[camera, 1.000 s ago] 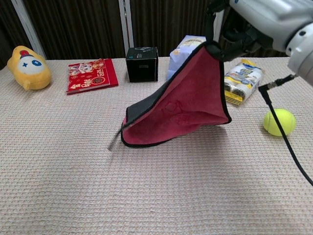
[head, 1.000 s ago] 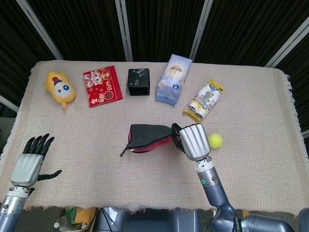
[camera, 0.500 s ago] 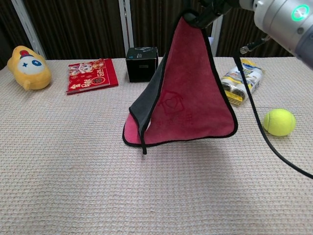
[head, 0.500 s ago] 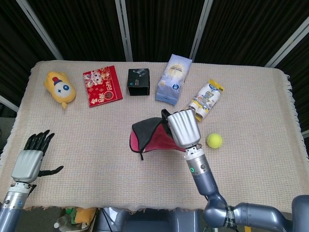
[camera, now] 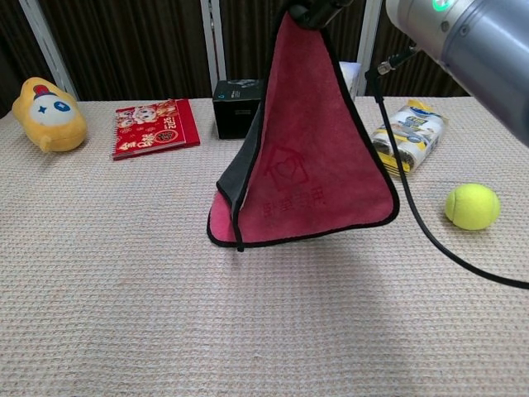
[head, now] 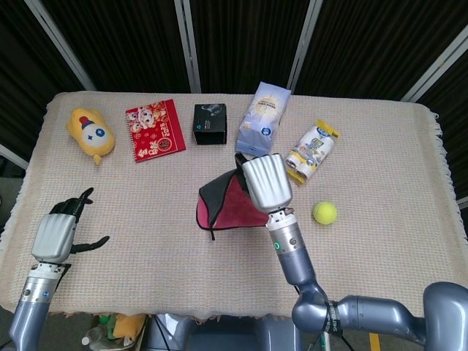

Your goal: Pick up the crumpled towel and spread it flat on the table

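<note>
Though overhead bunched, towel (camera: 306, 157) hanging triangular.

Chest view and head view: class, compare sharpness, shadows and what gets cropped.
Chest view: sharp, evenly lit; the towel casts a soft shadow on the table; the right hand holding it is cropped by the top edge. Head view: also sharp, dark background; the right hand hides part of the towel; no glare.

Red towel (camera: 314, 157) hangs from right hand (camera: 312, 11) at top edge, lower hem near table (camera: 124, 289).
</note>
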### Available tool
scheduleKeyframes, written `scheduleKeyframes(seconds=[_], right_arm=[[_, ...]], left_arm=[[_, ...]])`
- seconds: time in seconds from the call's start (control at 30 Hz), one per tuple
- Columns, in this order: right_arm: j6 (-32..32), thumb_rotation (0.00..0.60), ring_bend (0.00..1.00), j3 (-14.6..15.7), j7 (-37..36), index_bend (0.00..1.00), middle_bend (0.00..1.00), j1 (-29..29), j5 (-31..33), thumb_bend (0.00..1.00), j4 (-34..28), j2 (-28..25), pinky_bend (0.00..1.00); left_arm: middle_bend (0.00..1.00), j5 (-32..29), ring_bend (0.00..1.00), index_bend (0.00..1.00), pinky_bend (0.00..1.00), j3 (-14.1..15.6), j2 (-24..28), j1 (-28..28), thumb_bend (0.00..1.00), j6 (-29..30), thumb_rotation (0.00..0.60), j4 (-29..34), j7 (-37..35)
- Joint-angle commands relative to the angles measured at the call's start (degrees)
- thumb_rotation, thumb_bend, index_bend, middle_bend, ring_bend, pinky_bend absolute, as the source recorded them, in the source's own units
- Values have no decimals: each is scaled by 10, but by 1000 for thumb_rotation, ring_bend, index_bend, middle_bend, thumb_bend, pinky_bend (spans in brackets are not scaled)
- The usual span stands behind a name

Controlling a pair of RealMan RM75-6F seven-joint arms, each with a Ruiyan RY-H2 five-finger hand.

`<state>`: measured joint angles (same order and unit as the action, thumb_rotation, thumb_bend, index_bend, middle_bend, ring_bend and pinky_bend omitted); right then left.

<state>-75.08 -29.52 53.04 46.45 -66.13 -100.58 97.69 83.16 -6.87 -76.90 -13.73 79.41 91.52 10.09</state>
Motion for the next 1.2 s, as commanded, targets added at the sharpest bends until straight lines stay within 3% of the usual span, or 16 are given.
scheduleKeyframes(seconds=[0.03, 0.3, 0.47, 0.6, 0.7, 0.87, 0.93, 1.2], right_arm=[[-2, 600, 1000, -5, 8, 708, 1000, 13, 8, 565, 10, 5, 947], [-3, 600, 1000, -41, 39, 716, 1000, 69, 38, 578, 45, 18, 947], [-4, 600, 1000, -63, 45, 716, 1000, 104, 58, 582, 75, 27, 947], [-5, 600, 1000, -64, 41, 716, 1000, 121, 69, 582, 94, 29, 947], [-6, 600, 1000, -65, 33, 716, 1000, 130, 77, 583, 105, 31, 947], [-10, 600, 1000, -59, 28, 716, 1000, 140, 86, 582, 117, 33, 947], [-14, 600, 1000, -55, 27, 716, 1000, 143, 88, 582, 120, 33, 947], [-29, 600, 1000, -41, 27, 716, 1000, 149, 95, 582, 119, 34, 947]], left_arm=[[440, -8, 377, 108, 373, -15, -7, -18, 68, -16, 600, 4, -6], [350, -40, 338, 101, 347, -43, -10, -50, 67, -48, 600, 0, -8], [153, -75, 120, 97, 125, -48, -18, -63, 67, -75, 600, -2, -2], [105, -103, 71, 142, 43, -61, -25, -78, 67, -97, 600, 13, -4], [168, -116, 123, 158, 111, -71, -30, -91, 67, -105, 600, 28, 0], [459, -125, 399, 192, 469, -82, -66, -109, 67, -89, 600, 23, 30], [537, -123, 477, 198, 562, -83, -90, -116, 67, -80, 600, 9, 39], [606, -145, 550, 181, 624, -82, -142, -142, 66, -89, 600, -22, 77]])
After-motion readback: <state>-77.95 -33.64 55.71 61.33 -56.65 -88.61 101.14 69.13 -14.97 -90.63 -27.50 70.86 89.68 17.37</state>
